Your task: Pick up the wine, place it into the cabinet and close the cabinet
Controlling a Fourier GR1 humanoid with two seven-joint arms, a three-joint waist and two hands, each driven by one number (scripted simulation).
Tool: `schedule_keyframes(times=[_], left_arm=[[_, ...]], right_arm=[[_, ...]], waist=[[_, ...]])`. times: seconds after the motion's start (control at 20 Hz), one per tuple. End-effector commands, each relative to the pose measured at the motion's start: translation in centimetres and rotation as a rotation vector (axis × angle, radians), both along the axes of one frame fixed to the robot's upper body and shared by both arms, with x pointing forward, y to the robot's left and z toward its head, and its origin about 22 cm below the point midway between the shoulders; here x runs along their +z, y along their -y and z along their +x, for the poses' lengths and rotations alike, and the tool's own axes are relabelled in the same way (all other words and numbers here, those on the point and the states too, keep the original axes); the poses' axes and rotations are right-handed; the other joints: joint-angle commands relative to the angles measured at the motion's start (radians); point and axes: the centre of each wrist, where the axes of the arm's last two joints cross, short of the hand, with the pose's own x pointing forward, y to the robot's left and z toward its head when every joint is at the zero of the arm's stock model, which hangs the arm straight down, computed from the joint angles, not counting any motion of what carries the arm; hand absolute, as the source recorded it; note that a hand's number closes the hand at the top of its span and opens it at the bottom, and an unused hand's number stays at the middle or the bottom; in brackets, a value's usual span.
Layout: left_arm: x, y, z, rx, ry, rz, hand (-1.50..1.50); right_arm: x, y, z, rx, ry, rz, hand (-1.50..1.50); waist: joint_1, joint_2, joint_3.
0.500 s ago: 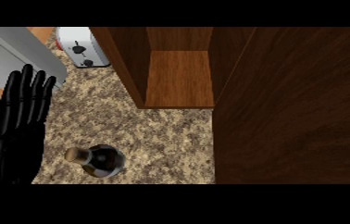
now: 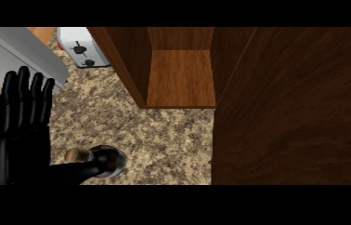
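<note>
The wine bottle (image 2: 107,161) stands on the speckled counter (image 2: 165,135) near the lower edge, seen from above, with its cork (image 2: 77,154) pointing left. My left hand (image 2: 24,122) is at the left edge, fingers straight and pointing up. Its black thumb (image 2: 65,173) stretches right and reaches the bottle's neck from below. No fingers curl round the bottle. The open wooden cabinet (image 2: 182,77) lies beyond the bottle, its shelf bare. Its dark door (image 2: 281,108) stands open on the right. My right hand does not show.
A white toaster (image 2: 82,49) sits at the back left beside the cabinet's side wall. A grey appliance (image 2: 27,52) fills the upper left corner. The open door covers the counter's right half.
The left thumb has swung out to the right and now lies against the bottle's neck. The bottle and the cabinet have not moved.
</note>
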Motion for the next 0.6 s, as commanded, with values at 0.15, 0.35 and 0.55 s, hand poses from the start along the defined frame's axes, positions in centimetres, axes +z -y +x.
schedule_keyframes(times=[0.15, 0.35, 0.55], left_arm=[[1.9, 4.1, -0.7, -0.002, -0.055, -0.166, -1.5], [2.4, 4.4, -1.1, 0.006, -0.041, -0.17, -1.5], [2.3, 5.6, -1.7, 0.002, -0.052, -0.18, -1.5]], right_arm=[[2.3, 0.8, -1.9, 0.104, -0.068, -0.001, -1.5], [2.7, 1.0, -2.8, 0.117, -0.075, 0.021, -1.5], [1.8, 0.0, -1.7, 0.112, -0.099, 0.023, -1.5]], waist=[[0.002, 0.001, 0.002], [0.004, 0.001, 0.002], [0.007, 0.002, 0.002]])
